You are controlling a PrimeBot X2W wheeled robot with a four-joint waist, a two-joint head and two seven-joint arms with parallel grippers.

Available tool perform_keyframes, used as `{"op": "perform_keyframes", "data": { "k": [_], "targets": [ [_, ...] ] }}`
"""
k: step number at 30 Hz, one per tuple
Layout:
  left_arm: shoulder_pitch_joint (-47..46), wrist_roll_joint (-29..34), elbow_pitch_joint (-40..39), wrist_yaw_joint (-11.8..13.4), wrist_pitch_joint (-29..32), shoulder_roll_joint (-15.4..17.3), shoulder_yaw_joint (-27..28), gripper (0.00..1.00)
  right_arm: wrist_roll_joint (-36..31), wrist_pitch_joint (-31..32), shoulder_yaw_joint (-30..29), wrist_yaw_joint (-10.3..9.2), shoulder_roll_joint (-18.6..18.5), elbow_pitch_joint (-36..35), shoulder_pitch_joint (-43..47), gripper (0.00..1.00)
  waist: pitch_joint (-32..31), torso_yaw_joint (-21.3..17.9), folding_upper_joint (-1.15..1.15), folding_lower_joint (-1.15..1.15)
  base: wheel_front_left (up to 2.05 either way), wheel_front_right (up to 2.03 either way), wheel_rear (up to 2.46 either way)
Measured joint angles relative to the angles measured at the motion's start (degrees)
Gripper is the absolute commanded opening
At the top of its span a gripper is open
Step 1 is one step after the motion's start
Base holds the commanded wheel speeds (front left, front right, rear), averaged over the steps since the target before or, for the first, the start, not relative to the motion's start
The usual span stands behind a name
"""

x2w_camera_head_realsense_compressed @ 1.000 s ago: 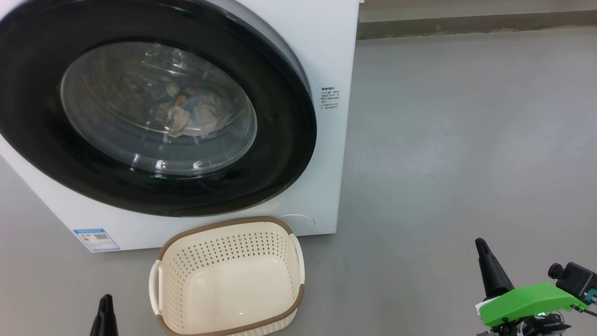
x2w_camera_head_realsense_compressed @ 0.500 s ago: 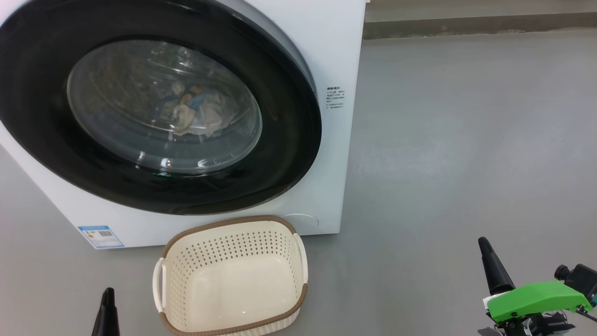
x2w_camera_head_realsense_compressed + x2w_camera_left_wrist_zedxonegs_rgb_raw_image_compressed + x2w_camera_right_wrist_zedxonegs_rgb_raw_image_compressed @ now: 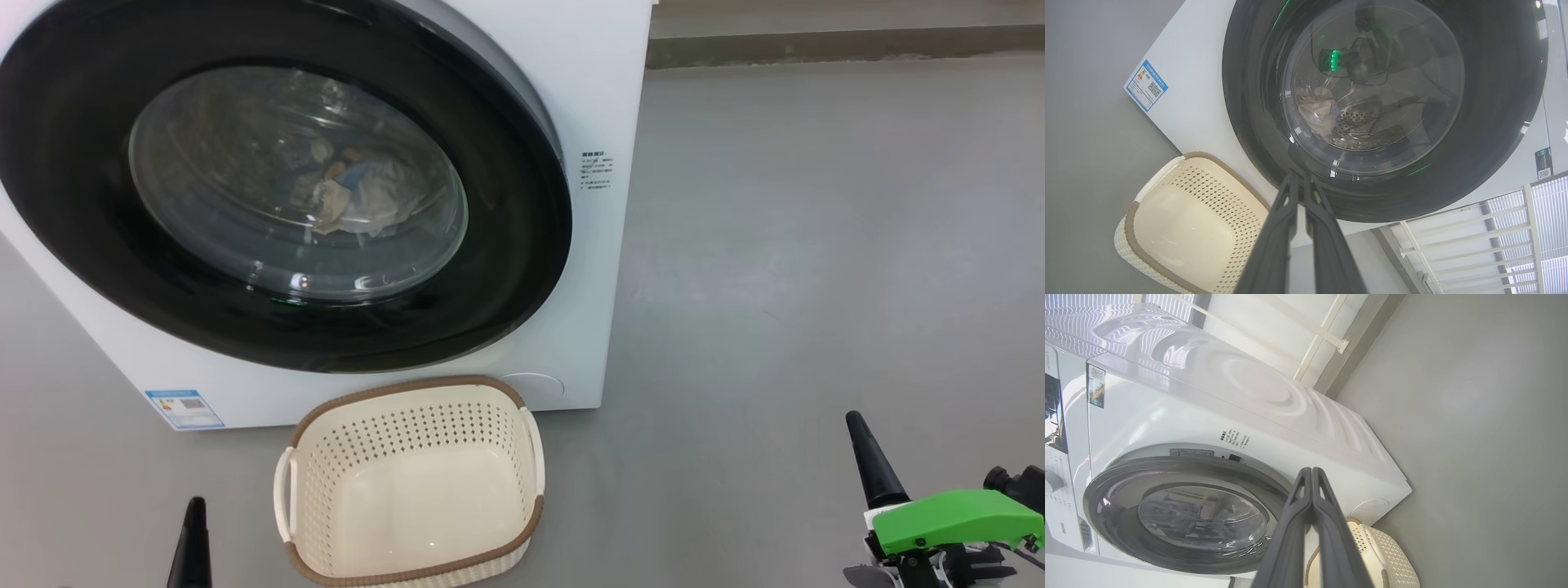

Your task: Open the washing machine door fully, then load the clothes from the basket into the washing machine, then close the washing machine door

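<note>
Flanking the basket (image 3: 406, 385), left gripper (image 3: 195, 505) and right gripper (image 3: 856, 420) have fingers pressed together; washing machine door (image 3: 510, 261) ahead, shut over clothes (image 3: 359, 192).

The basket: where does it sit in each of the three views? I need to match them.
Head view: basket bottom centre, just below the washing machine door.
Left wrist view: basket lower left, door at upper right.
Right wrist view: basket at the bottom edge, right of centre, door at lower left.
Shared landmark: the round black door.
</note>
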Motion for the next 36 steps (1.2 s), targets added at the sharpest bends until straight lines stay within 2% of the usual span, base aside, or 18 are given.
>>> {"op": "perform_keyframes", "data": {
  "k": [36],
  "targets": [
    [-2.04,-19.98,-1.24,0.01,5.65,-1.49,-0.01,0.0,17.93,5.56,-5.22,-0.18,1.76,-1.64,-0.1,0.0,0.1,1.85,0.0,0.0,0.0,0.0,0.0]
  ]
}}
